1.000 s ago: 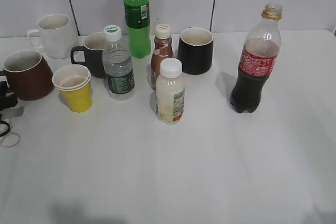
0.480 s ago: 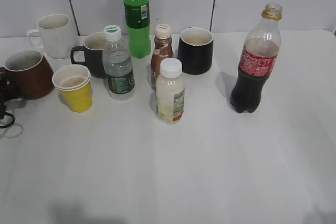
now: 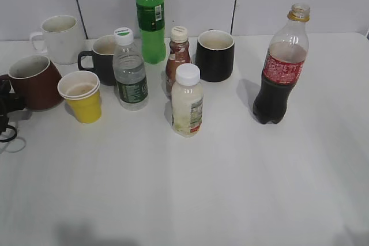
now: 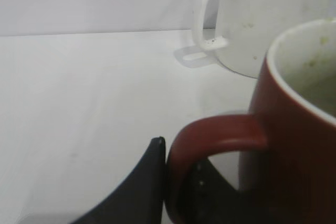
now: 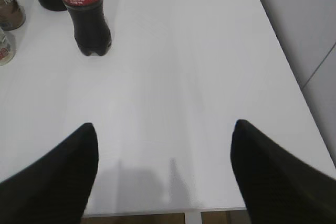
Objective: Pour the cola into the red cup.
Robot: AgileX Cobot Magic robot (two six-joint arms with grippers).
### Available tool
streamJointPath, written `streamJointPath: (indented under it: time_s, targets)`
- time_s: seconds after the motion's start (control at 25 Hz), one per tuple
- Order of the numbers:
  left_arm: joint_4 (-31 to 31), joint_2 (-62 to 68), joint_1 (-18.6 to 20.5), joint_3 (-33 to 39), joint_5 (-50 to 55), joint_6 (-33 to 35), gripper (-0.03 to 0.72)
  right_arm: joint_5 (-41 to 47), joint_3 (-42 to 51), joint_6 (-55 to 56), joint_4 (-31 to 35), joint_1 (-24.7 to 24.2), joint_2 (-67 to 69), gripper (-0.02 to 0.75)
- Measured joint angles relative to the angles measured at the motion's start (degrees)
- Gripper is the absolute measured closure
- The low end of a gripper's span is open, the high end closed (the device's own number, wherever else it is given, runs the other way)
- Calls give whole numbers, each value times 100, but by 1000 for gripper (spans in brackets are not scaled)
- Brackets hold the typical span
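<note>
The red cup (image 3: 34, 83) stands at the far left of the table, a wide dark red mug with a pale inside. In the left wrist view, the cup (image 4: 299, 129) fills the right side. My left gripper (image 4: 178, 169) is shut on its handle, one black finger outside the loop and one inside. The gripper shows at the left edge in the exterior view (image 3: 4, 101). The cola (image 3: 281, 67) stands uncapped at the right, about half full, with a red label. It also shows in the right wrist view (image 5: 86, 19). My right gripper (image 5: 163, 129) is open and empty, well short of the bottle.
A yellow paper cup (image 3: 81, 96) stands right beside the red cup. A white mug (image 3: 60, 38), two black mugs (image 3: 215, 55), a water bottle (image 3: 130, 70), a green bottle (image 3: 150, 18), a brown sauce bottle (image 3: 177, 56) and a white-capped milky bottle (image 3: 187, 102) crowd the middle back. The table's right edge (image 5: 294, 77) is near.
My left gripper has moved in and closed on the red cup's handle. The cup has shifted slightly to the right. The cola has not moved.
</note>
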Motion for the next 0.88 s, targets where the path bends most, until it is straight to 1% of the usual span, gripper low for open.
streamJointPath:
  time_s: [0.12,0.24,0.32,0.44,0.56,0.64,0.76,0.8,0.88]
  targets:
    - [99,-142,32,59,139,22,631,0,0,0,111,0,0,149]
    - [242,-573,57,318,348,57,631,-66,-33,0,241,0,0,149]
    - [266,-983,64,525,388,63,631,-410,-109,0,352,0,132,149]
    - [294,-1700,64,818,386,63,631,-1896,-130,-237,509,0,781,149]
    - [340,-2453,64,1038,365,-94,631,-3860,-134,-597,845,0,2101,149]
    - [409,-3005,64,1126,418,-262,632,-4977,-145,-811,1189,6,3101,149]
    - [693,-3815,58,1160,1155,-541,632,-6381,-156,-912,1360,208,4643,149]
    - [793,-4083,40,1162,1523,-622,632,-6768,-151,-912,1344,328,5226,149]
    - [908,-4510,-17,1172,2128,-776,632,-7376,-88,-868,1167,690,5924,149]
